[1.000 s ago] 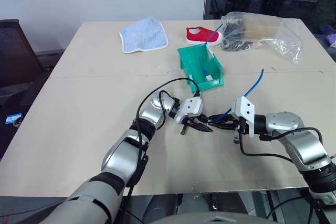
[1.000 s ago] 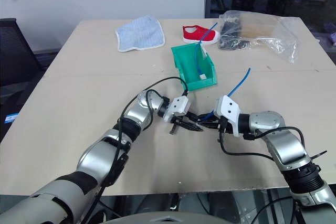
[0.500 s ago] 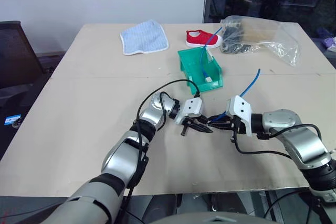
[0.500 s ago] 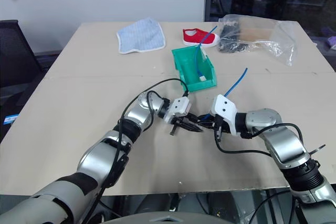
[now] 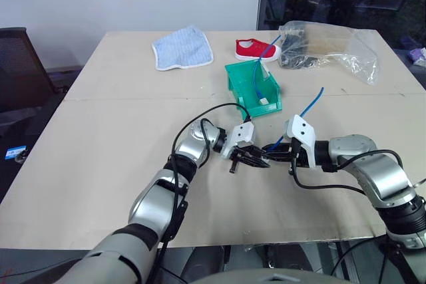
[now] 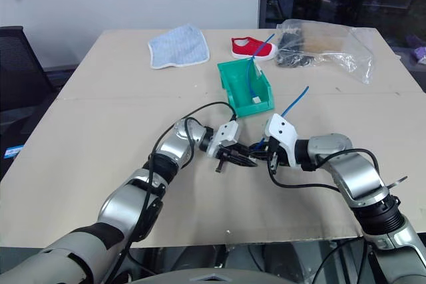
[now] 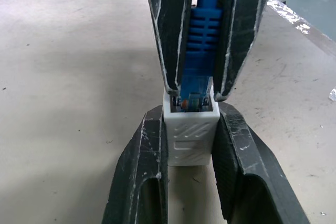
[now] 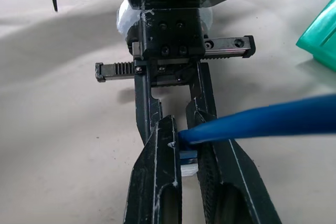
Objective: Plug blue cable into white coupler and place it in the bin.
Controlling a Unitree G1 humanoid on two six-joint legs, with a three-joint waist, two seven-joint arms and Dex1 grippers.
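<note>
Nearest, over the front middle of the tan surface (image 5: 100, 164), the two tools meet tip to tip. The left tool (image 7: 190, 145) is closed on the white coupler (image 7: 190, 132), one black finger pressed against each side of the small block, its socket facing the other arm. The right tool (image 8: 188, 153) is clamped on the blue cable (image 7: 205, 35) just behind its plug, gripping the ribbed blue boot between its fingers. The clear plug sits in the mouth of the coupler's socket; how deep it has gone in I cannot tell. From the right tool the rest of the cable rises in a gentle arc up and away over the surface, its free end in the air.

Just beyond the meeting point stands the green bin (image 5: 253, 88), with another blue cord and a small white piece lying inside it. Farther back lie a red shoe (image 5: 256, 46) with a blue strand beside it, a light blue cloth (image 5: 183, 46) to its left, and a crumpled clear plastic bag (image 5: 329, 43) at the far right.
</note>
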